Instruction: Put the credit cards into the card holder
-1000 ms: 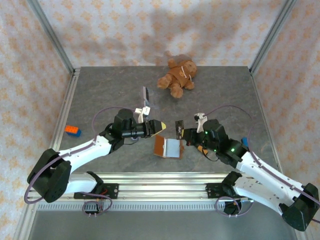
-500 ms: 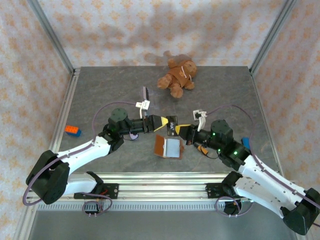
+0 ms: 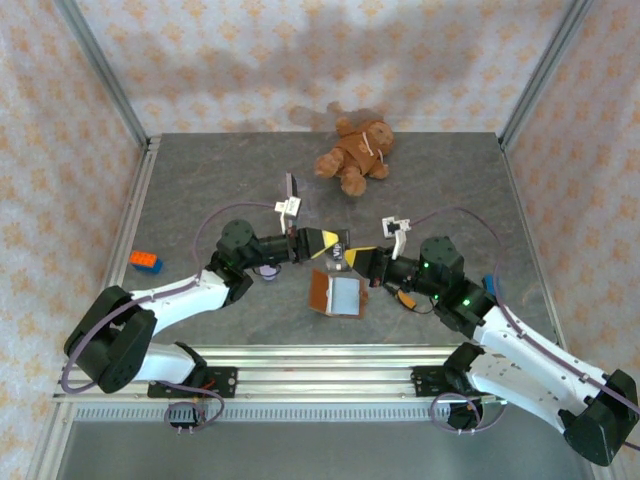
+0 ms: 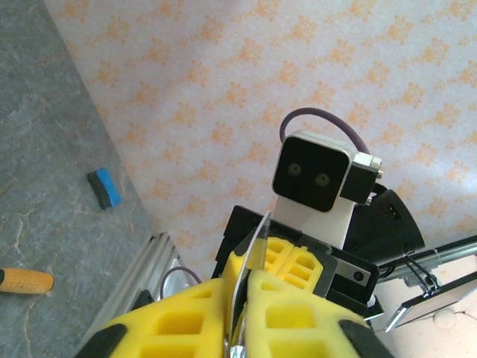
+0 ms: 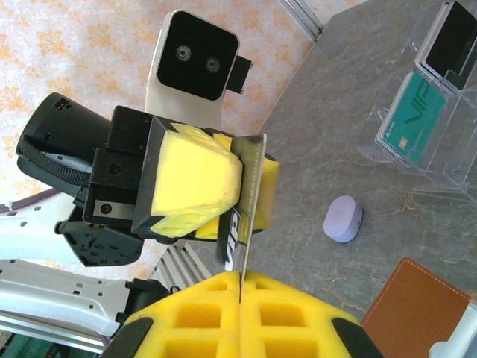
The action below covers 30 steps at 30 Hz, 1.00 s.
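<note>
Two sets of fingers meet above the middle of the table (image 3: 200,180), the right pinching and the left closing on a single credit card (image 5: 237,235) that stands on edge in the air between them. The left fingers (image 4: 257,302) are still closing on it, one yellow pad on either side. The right fingers (image 5: 257,294) are shut on the opposite edge, and the card's thin rim runs into the seam between them.

Just nearer than this meeting point, the card holder (image 3: 337,293) lies open on the table. Its brown leather is to the left and its pale inner pocket to the right, and it is clear of the held card.

Farther back, beside the left arm, a clear plastic stand (image 5: 402,142) holds a teal card (image 5: 412,119) marked VIP, with a dark card (image 5: 455,45) in the slot behind it. A small lilac round object (image 5: 343,218) lies on the table between the stand and the holder.

A teddy bear (image 3: 355,155) lies near the far edge. An orange-and-blue block (image 3: 145,262) sits by the left rail and a blue block (image 4: 104,188) by the right one. An orange item (image 3: 405,297) lies just right of the holder, under the right arm.
</note>
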Motion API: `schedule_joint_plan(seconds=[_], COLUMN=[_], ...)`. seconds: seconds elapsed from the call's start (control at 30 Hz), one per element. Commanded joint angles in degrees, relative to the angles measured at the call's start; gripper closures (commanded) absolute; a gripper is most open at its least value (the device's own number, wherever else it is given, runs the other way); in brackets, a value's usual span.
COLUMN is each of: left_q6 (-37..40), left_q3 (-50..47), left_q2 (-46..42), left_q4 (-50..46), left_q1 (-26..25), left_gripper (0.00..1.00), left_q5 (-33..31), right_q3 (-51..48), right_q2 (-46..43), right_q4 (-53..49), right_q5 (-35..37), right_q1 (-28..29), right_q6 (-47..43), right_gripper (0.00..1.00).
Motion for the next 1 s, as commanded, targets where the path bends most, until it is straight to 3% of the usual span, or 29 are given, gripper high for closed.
schedule_joint_plan(seconds=[0.0,0.17,0.3,0.43,0.57,0.8,0.97], left_q6=[2.1,13.4,24.7,34.3,34.7,34.2,33.9], left_q3=[-0.5,0.1,2.6,6.2,7.2,9.7,11.4], left_q2=[-1.0,-5.5,-7.3,-6.8,-3.4,3.9,6.4], left_q4=[-0.6,-20.9,-40.3,-57.1,-60.2,-61.3,-63.4], left_q1=[-0.4,-0.1,-0.2,-1.1,-2.2,-5.6,-6.5], left_gripper=[0.9,0.95,0.95,0.95,0.95,0.95,0.95], left_q5=[1.6,-0.6,-4.0,-9.4,-11.1,-15.0,-17.0], right_q3=[-0.2,-1.1,0.2,3.3,4.7,7.1,7.1], right_q2=[-0.6,-1.5,0.8,9.5,18.9,25.1,28.6], right_q4=[-0.9,-9.5,-22.0,-31.6,-33.3,-33.0,-28.1], right_q5=[1.2,6.5,16.0,20.4,20.3,23.7,18.3], right_q1=[-0.1,-0.1,-0.1,-0.1,0.0,0.5,0.8], right_q6=[-0.6,-2.7,-3.5,-4.2,-1.3,-1.9,-0.3], right_gripper=[0.86,0.58,0.5,0.48,0.48,0.46,0.46])
